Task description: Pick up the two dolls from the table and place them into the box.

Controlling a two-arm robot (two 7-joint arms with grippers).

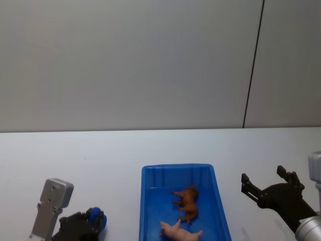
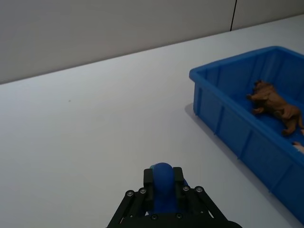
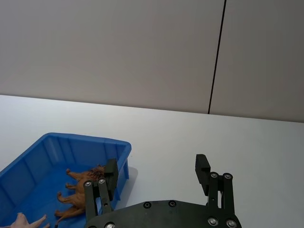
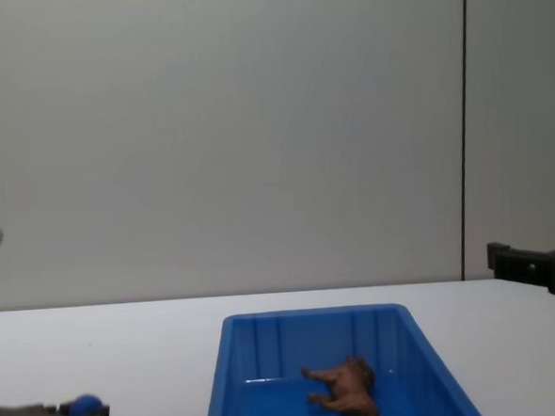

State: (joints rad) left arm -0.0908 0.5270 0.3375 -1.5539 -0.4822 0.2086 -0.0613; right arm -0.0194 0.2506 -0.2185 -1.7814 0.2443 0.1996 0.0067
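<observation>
1. The blue plastic bin [image 1: 150, 201] is sitting on the white table [image 1: 100, 160] between the two arms, its open top facing up.
2. The reddish-brown animal doll [image 1: 187, 202] is lying on its side on the bin floor, legs sticking out toward the robot's left.
3. The pale pink doll [image 1: 176, 230] is lying just beside it in the bin, nearer the robot — whether the two are touching is unclear.
4. The right gripper [image 1: 265, 184] is hovering to the right of the bin, its two black fingers spread wide apart and holding nothing.
5. In the right wrist view one finger [image 3: 111, 174] is showing in front of the bin's right wall, the other [image 3: 203, 168] over bare table.
6. The left gripper [image 1: 93, 218] is resting low to the left of the bin, well apart from it — its fingers are closing around a small blue object.
</observation>
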